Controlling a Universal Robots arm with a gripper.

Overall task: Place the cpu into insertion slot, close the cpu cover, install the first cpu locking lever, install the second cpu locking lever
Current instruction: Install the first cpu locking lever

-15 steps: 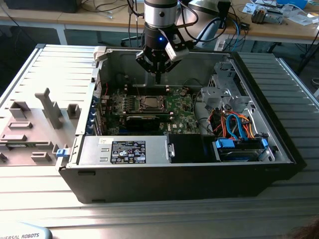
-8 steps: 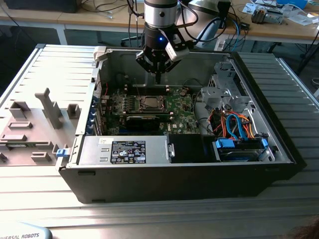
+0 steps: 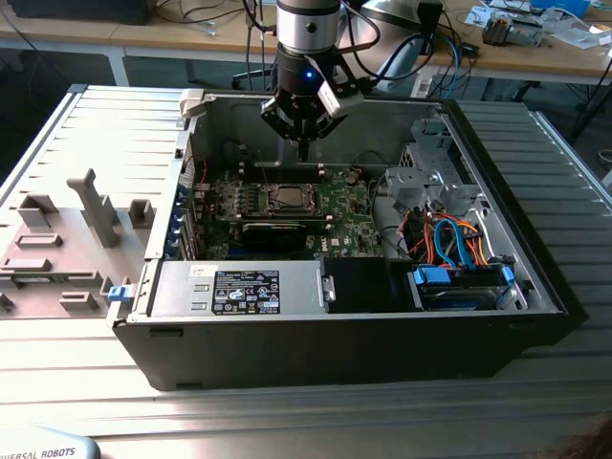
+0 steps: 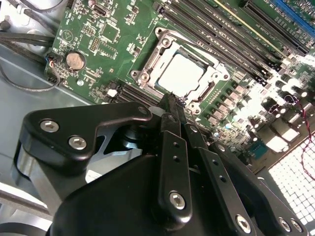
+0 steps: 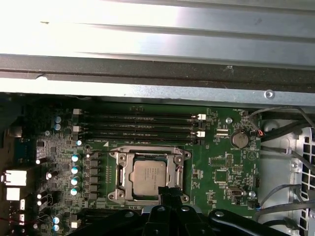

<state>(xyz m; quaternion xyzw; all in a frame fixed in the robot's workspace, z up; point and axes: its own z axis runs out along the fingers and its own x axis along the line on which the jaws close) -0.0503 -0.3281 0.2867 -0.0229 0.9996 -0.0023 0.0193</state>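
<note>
In the second wrist view the one gripper [image 4: 172,101] hangs nearest, its two black fingers [image 4: 173,147] pressed together and holding nothing, the tips just at the edge of the slot [image 4: 183,73]. One chip [image 4: 181,74] lies flat in that slot, silver side up, with the cover [image 4: 210,84] closed as a frame around it. Beyond it run four long memory slots [image 5: 142,127] in the first wrist view. One round battery [image 4: 75,60] sits on the green board [image 4: 98,44]. In the exterior view, the open computer case [image 3: 535,277] rests on a ribbed metal table [image 3: 115,124].
</note>
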